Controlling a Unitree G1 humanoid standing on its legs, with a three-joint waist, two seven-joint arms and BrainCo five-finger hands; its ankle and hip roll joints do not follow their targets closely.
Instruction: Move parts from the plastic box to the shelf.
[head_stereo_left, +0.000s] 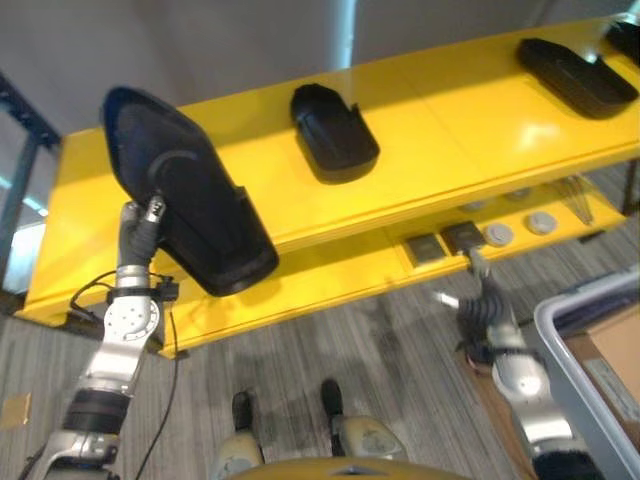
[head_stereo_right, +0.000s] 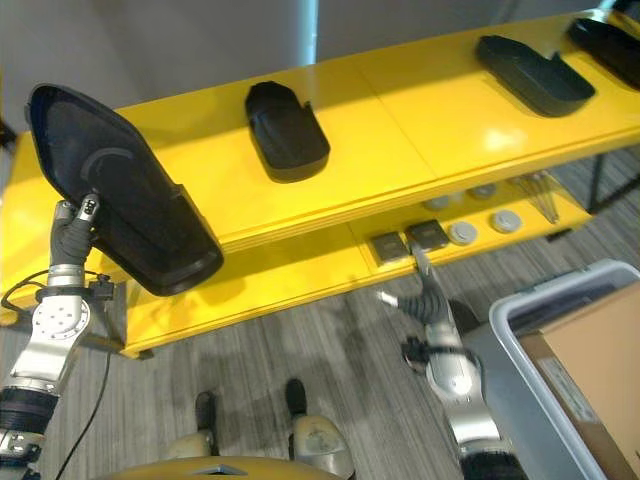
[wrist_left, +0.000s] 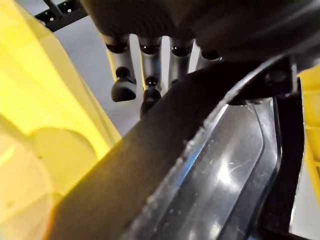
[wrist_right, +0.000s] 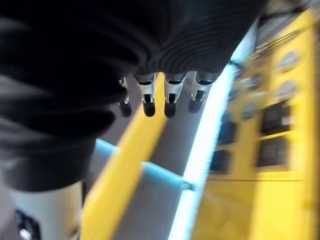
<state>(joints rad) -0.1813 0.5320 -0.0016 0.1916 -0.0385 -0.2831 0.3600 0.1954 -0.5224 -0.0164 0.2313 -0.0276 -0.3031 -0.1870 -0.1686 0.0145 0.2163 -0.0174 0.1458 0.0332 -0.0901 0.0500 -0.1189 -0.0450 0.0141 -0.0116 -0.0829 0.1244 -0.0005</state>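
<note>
Large part held half off the yellow shelf edge, with a tip or slip as my main worry

My left hand has its fingers curled round the rim of the large black part, which leans tilted over the front edge of the shelf, its lower end hanging in front of the edge over the lower tier; if I let go before it lies flat on the top it could slide off to the floor, and a shove too far along the shelf could knock the smaller part just beside it; my right hand hangs low in front of the shelf with its fingers relaxed and empty, near the grey plastic box; I count three black parts resting on the shelf top plus the one in hand, one box, and a cardboard carton in it
</note>
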